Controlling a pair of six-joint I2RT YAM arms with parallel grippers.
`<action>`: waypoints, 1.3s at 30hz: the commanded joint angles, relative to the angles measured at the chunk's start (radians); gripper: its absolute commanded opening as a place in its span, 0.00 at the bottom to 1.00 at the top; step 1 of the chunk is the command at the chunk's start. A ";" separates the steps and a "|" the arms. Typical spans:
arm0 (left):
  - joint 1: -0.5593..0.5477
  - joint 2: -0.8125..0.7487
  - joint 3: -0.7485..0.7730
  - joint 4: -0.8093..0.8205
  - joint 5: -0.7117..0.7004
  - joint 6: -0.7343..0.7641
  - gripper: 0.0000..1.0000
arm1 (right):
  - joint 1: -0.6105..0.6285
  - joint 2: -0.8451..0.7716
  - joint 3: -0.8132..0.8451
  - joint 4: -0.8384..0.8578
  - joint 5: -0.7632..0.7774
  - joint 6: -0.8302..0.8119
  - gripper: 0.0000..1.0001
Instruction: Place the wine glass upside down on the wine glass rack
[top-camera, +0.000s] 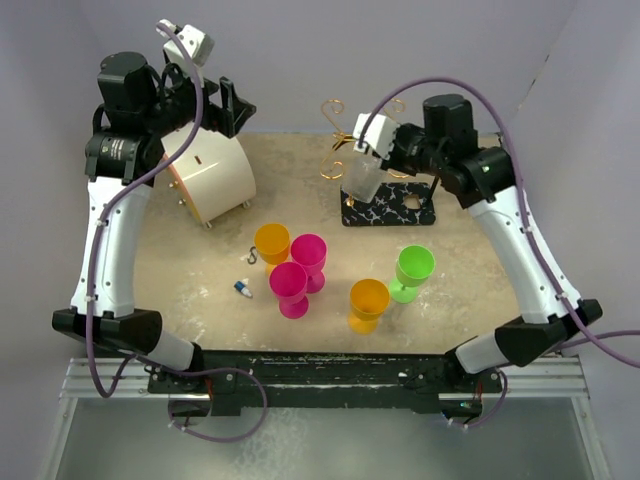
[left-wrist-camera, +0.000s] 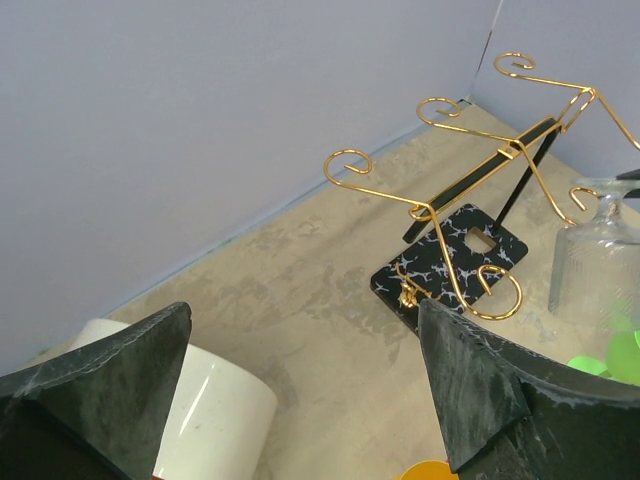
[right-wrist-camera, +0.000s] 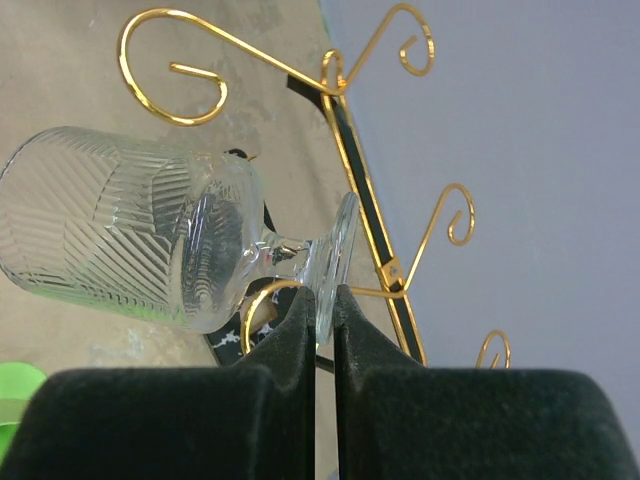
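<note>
your right hand pinches the wine glass by its foot; ease the stem, bowl down, between the gold wires of the rack. left hand stands wide, empty.

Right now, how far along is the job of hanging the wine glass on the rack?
Done: the wine glass is lifted and turned bowl-down. In hand: the right gripper pinches its foot at the rack. Still to do: seat it on the gold wire and release.
</note>
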 joint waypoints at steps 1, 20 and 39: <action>0.007 -0.034 -0.009 0.059 0.020 -0.021 0.97 | 0.058 0.010 -0.033 0.100 0.138 -0.122 0.00; 0.016 -0.063 -0.024 0.064 0.035 -0.019 0.99 | 0.180 0.106 -0.223 0.474 0.458 -0.273 0.00; 0.032 -0.085 -0.058 0.078 0.036 -0.025 1.00 | 0.237 0.123 -0.206 0.508 0.431 -0.260 0.00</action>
